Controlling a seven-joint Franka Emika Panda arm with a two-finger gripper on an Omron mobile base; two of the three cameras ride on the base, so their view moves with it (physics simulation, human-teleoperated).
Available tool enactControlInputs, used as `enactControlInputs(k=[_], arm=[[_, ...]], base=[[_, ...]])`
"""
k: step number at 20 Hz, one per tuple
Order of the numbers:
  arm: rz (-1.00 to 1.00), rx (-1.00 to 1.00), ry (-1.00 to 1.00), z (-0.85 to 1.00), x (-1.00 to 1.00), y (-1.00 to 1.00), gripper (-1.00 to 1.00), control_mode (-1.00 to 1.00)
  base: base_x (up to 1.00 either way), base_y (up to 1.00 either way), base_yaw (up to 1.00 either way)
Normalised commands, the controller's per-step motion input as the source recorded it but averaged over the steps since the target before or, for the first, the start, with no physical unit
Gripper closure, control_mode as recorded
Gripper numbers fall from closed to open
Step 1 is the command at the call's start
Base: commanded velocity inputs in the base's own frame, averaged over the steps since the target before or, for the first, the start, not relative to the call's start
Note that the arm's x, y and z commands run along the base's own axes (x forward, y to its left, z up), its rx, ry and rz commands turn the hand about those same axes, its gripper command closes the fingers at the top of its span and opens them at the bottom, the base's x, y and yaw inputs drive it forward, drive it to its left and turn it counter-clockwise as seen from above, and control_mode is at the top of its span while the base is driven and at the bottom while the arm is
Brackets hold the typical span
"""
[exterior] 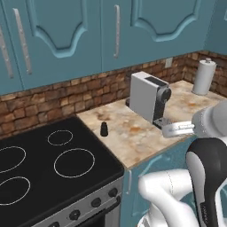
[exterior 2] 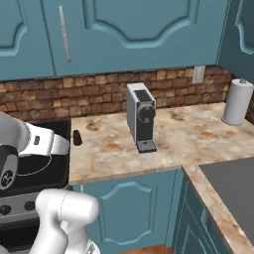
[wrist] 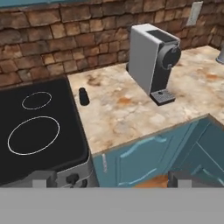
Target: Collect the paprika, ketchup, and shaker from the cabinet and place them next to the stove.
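Note:
The small black shaker (exterior: 104, 129) (exterior 2: 77, 137) (wrist: 83, 96) stands upright on the marble counter, just right of the black glass stove (exterior: 44, 164) (wrist: 35, 131). The teal cabinet (exterior: 66, 35) (exterior 2: 139, 30) hangs above with its doors shut. Paprika and ketchup are out of view. My gripper (wrist: 111, 179) hovers in front of the counter edge, well back from the shaker. It is open, its fingertips (wrist: 43, 177) far apart with nothing between them.
A grey coffee machine (exterior: 150, 96) (exterior 2: 141, 116) (wrist: 153, 61) stands mid-counter by the brick wall. A paper towel roll (exterior: 204, 76) (exterior 2: 237, 101) stands in the far right corner. Bare counter (exterior: 133, 133) lies between shaker and machine. A dark surface (exterior 2: 233, 183) sits on the right side counter.

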Motion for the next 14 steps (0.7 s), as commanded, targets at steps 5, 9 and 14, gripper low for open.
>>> enactControlInputs(k=[5, 9, 14], arm=[[0.0, 0.0, 0.0, 0.0, 0.0, 0.0, -1.0, 1.0], [0.0, 0.0, 0.0, 0.0, 0.0, 0.0, -1.0, 1.0], [0.0, 0.0, 0.0, 0.0, 0.0, 0.0, -1.0, 1.0]], base=[[-0.49, 0.26, -0.49], [-0.52, -0.16, -0.49], [-0.49, -0.38, -0.49]])
